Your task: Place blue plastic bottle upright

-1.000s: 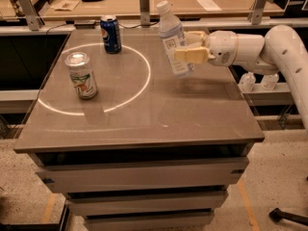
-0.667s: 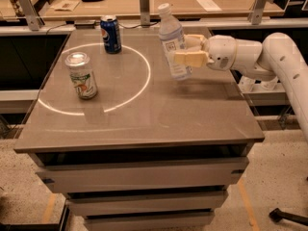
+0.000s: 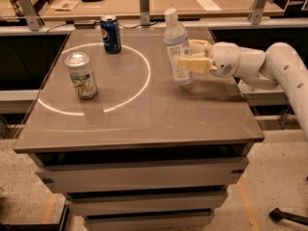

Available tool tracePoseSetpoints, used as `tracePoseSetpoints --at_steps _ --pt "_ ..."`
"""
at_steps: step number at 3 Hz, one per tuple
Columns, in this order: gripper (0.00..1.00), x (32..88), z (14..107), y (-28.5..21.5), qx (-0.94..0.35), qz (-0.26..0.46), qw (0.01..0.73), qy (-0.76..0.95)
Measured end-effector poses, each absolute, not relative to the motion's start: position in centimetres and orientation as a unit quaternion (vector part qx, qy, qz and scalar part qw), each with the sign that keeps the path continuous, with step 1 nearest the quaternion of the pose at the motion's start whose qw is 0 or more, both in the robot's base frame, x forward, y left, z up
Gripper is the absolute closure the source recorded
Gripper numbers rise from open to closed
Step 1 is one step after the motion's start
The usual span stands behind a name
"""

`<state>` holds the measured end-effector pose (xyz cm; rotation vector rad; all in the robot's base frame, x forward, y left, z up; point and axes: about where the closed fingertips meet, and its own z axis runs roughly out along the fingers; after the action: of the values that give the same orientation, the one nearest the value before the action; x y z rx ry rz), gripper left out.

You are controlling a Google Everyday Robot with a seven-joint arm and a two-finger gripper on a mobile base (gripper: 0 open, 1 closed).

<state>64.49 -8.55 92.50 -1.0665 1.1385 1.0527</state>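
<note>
Desk (image 3: 144, 129): grey top, with drawers below the near edge. A pale can (image 3: 82, 75) stands upright at near left, inside the painted white ring (image 3: 147, 76).

Gripper (image 3: 186, 56): over the right of the desk, reaching in from the right on the white arm (image 3: 284, 64). Its fingers (image 3: 191, 65) are clamped on the blue plastic bottle (image 3: 176, 42) at the middle of the body, one on the near side and one on the far side.

Bottle: close to vertical, white cap (image 3: 169, 14) uppermost and leaning slightly left.

Handling, as judged: thin clear plastic, light, smooth and liable to slip. The walls would yield under a hard squeeze. A hold midway up the body, across the label, suits a tall item that tips easily.

Not determinable: whether the base touches the desk. The fill level is also unclear.

Further back, a dark blue soda can (image 3: 110, 34) stands upright, well apart from the bottle.
</note>
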Motion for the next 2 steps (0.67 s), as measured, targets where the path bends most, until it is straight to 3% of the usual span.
tracePoseSetpoints --at_steps 1,2 --pt "0.86 64.2 92.11 -8.98 -0.46 0.442 0.587 0.498" --pt "0.61 63.83 91.42 -9.34 -0.453 0.441 0.587 0.506"
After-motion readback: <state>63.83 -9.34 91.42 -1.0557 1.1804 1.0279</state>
